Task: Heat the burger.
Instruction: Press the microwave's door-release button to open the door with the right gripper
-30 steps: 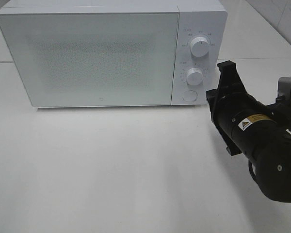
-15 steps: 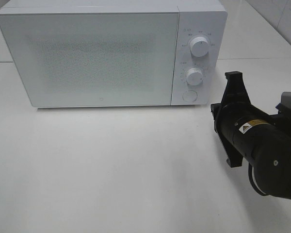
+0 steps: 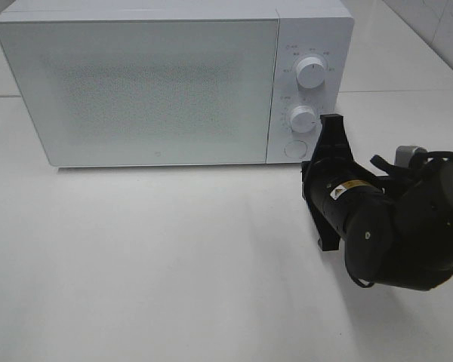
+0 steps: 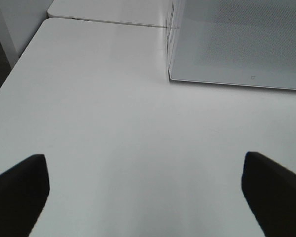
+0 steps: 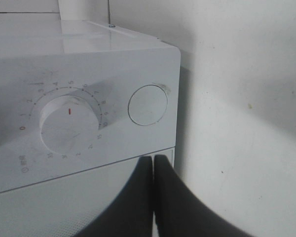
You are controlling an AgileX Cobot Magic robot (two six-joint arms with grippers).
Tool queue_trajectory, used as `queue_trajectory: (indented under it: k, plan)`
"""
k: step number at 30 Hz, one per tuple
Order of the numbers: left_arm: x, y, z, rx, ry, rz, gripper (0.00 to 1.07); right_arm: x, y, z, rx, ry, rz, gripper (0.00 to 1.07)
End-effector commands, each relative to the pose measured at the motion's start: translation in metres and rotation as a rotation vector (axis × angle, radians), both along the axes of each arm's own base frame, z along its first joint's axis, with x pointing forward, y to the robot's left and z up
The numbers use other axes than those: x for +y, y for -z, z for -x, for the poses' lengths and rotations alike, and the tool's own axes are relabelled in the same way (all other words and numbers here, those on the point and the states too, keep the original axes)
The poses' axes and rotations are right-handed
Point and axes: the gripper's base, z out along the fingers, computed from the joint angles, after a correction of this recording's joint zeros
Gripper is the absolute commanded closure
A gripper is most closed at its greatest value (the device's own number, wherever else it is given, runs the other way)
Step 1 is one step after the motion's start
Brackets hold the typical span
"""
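Observation:
The burger is out of view. A white microwave (image 3: 136,90) stands at the back of the table with its door closed. My right gripper (image 3: 308,167) is shut and empty, just in front of the lower right of the control panel. In the right wrist view its closed fingertips (image 5: 153,160) sit near the seam between door and panel, close to the round button (image 5: 147,105) and the lower dial (image 5: 69,123). My left gripper (image 4: 148,197) is open and empty over bare table, off the microwave's (image 4: 237,44) left front corner.
The panel carries an upper dial (image 3: 311,72), a lower dial (image 3: 303,118) and the round button (image 3: 294,148). The white table (image 3: 174,256) stretches in front of the microwave. Its left edge (image 4: 10,74) shows in the left wrist view.
My right arm has swung left and turned towards the microwave's control panel, ending close to the round button. Its gripper stayed shut.

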Motion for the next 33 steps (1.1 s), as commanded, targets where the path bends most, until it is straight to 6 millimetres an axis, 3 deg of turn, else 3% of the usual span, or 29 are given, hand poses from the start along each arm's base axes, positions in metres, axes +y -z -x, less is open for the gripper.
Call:
queue_trajectory:
  k: [1, 16, 33]
  plan:
    - [0.0, 0.0, 0.001, -0.001, 0.001, 0.001, 0.09, 0.009, 0.004, -0.013, -0.013, 0.004, -0.018, 1.07]
    - [0.0, 0.0, 0.001, -0.001, 0.001, 0.001, 0.09, 0.013, 0.016, -0.058, 0.023, 0.041, -0.03, 1.07]
    - [0.0, 0.0, 0.001, -0.001, 0.001, 0.001, 0.09, 0.011, 0.03, -0.077, 0.039, 0.093, -0.04, 1.07]
